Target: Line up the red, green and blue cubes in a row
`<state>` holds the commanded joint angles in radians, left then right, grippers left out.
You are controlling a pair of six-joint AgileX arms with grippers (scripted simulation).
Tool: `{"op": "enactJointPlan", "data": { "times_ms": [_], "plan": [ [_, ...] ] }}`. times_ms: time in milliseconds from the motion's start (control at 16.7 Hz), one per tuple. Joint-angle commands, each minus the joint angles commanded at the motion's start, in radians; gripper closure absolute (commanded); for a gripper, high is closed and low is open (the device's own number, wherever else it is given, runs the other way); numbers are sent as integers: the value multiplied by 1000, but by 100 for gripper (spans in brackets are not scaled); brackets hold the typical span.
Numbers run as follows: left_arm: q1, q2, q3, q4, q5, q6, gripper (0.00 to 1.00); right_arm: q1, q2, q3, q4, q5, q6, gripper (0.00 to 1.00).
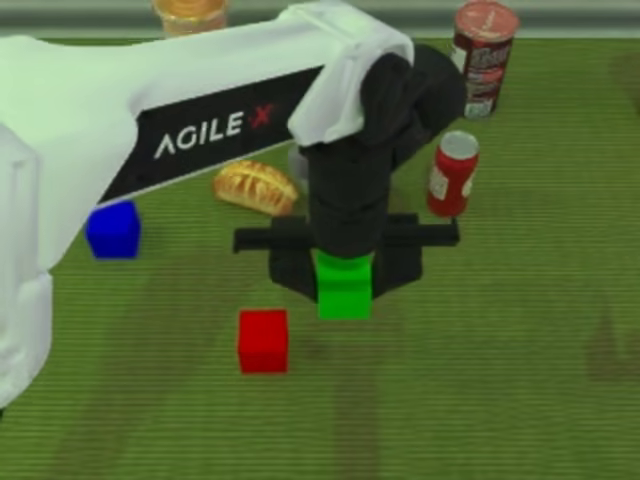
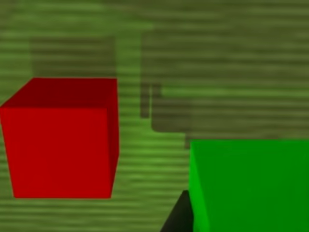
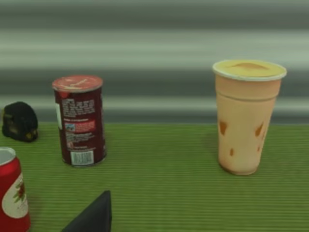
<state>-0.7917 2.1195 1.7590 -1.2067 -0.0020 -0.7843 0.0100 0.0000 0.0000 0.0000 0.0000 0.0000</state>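
The green cube (image 1: pixel 343 285) is clamped between the left gripper (image 1: pixel 344 272) fingers beside the red cube (image 1: pixel 263 340); the blue cube (image 1: pixel 112 230) is unplaced.

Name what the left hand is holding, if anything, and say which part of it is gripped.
The left hand holds the green cube, fingers closed on its opposite side faces, beside the red cube.

Left gripper (image 1: pixel 344 285) clamped mid-table, arm outstretched

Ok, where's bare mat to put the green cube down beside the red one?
Free: right of the red cube, under the left tool holding the green cube. Crowded: bread and soda can behind.
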Motion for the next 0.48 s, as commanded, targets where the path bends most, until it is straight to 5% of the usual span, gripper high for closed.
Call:
{"op": "enactJointPlan", "data": {
  "times_ms": [480],
  "plan": [
    [-1,56,-168,229,0,-1,100,0,0,0,0,0,0,0]
  ]
}}
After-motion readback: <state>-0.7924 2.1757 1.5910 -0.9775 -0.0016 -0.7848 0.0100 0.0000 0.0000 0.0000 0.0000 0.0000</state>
